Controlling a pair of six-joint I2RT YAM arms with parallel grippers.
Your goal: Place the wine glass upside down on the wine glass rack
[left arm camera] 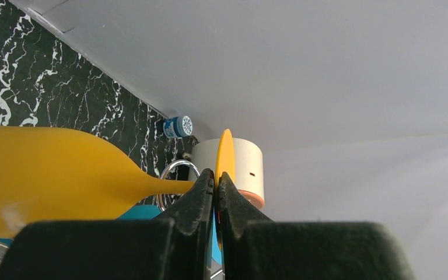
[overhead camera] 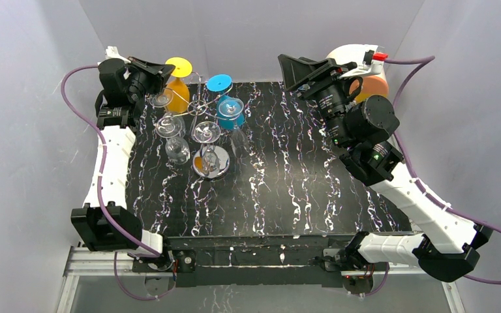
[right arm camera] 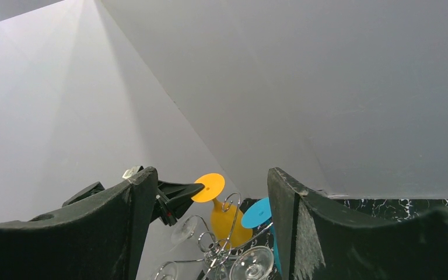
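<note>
The yellow wine glass (overhead camera: pixel 179 94) is upside down at the back left of the silver wine glass rack (overhead camera: pixel 199 104), bowl down and round foot (overhead camera: pixel 178 66) up. My left gripper (overhead camera: pixel 166 69) is shut on the rim of that foot. In the left wrist view the gripper (left arm camera: pixel 216 178) pinches the thin foot edge (left arm camera: pixel 226 154), with the bowl (left arm camera: pixel 46 169) to the left. In the right wrist view the stem (right arm camera: pixel 217 205) runs beside a scroll arm of the rack (right arm camera: pixel 227 202). My right gripper (overhead camera: pixel 286 70) hangs open and empty, raised at the back right.
A blue glass (overhead camera: pixel 229 111) and several clear glasses (overhead camera: pixel 169 127) hang upside down on the rack above its chrome base (overhead camera: pixel 210 163). A white and orange container (overhead camera: pixel 372 81) stands at the back right, behind my right arm. Grey walls close in the table's back and sides.
</note>
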